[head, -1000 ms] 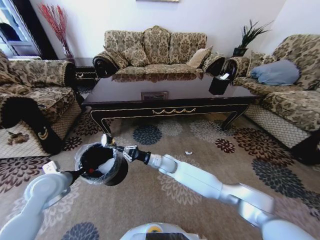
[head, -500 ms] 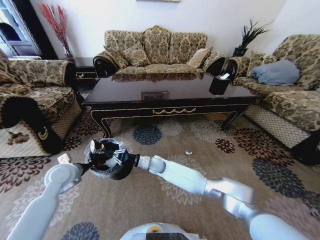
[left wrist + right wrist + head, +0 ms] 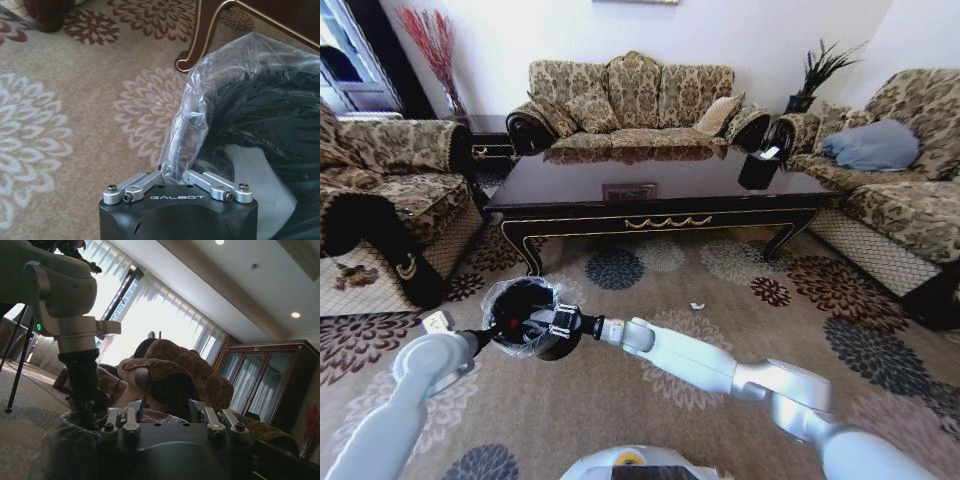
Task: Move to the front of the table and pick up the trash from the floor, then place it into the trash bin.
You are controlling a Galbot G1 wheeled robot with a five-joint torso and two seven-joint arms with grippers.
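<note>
The trash bin [image 3: 527, 318], black and lined with a clear crinkly bag, is held above the patterned carpet [image 3: 650, 400], in front of the left front corner of the table [image 3: 650, 195]. The left hand [image 3: 176, 176] is pinched on the bin's rim through the plastic liner, its fingers [image 3: 142, 185] drawn together against the bag. The right hand [image 3: 560, 324] is placed at the bin's mouth from the opposite side; its fingers are spread apart. Crumpled white paper [image 3: 255, 175] is seen lying inside the bin. A tiny white scrap [image 3: 697, 306] is left on the carpet, well apart from the bin and in front of the table's long front edge.
</note>
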